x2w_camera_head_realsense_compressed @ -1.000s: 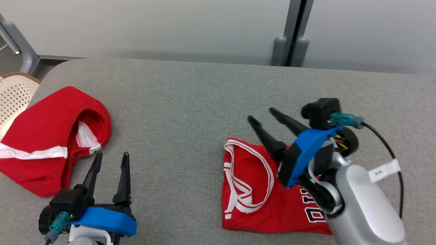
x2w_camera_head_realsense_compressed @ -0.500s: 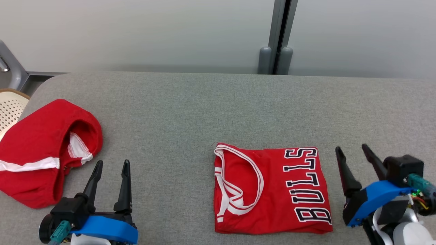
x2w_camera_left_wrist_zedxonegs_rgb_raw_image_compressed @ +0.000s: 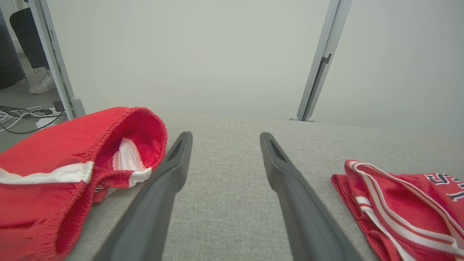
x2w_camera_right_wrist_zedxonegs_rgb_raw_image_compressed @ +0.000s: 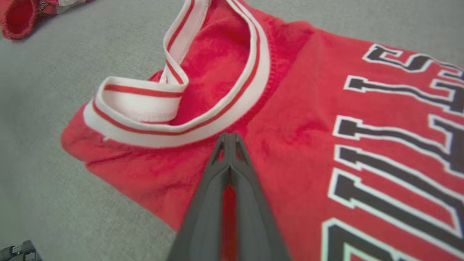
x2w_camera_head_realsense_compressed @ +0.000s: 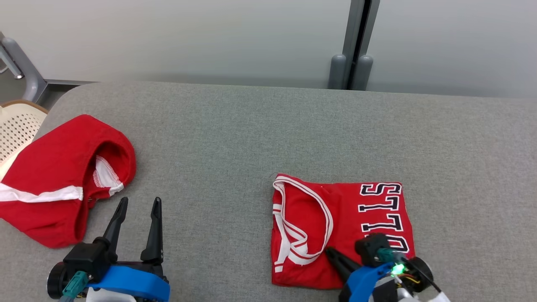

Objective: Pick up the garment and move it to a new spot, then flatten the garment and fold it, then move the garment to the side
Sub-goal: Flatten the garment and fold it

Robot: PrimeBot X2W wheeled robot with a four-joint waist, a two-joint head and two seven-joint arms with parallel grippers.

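Here is the folded red jersey [x2w_camera_head_realsense_compressed: 344, 218], lying flat on the grey worktop [x2w_camera_head_realsense_compressed: 235, 134], right of centre and toward the near edge. Its white-and-red striped neck trim is at the left end, and its black letters outlined in white run sideways along the right end.

The right hand [x2w_camera_right_wrist_zedxonegs_rgb_raw_image_compressed: 229, 136] is down on it. In the right wrist view the two dark fingers are pressed tight together, tips meeting on the red cloth just below the curve of the neck trim. Whether any fabric is pinched between those tips cannot be told, since the cloth around them looks smooth. In the head view the hand comes in from the bottom edge over the jersey's near right corner, with a small green light glowing on the wrist.

Over on the other side, the left hand [x2w_camera_head_realsense_compressed: 140, 201] hovers at the lower left. Its fingers are spread wide, pointing away from the robot, with nothing between them but bare grey worktop.

Just beyond it a pair of red shorts [x2w_camera_head_realsense_compressed: 54, 176] lies rumpled at the worktop's left end, waistband gaping and a white stripe showing, well apart from the jersey.
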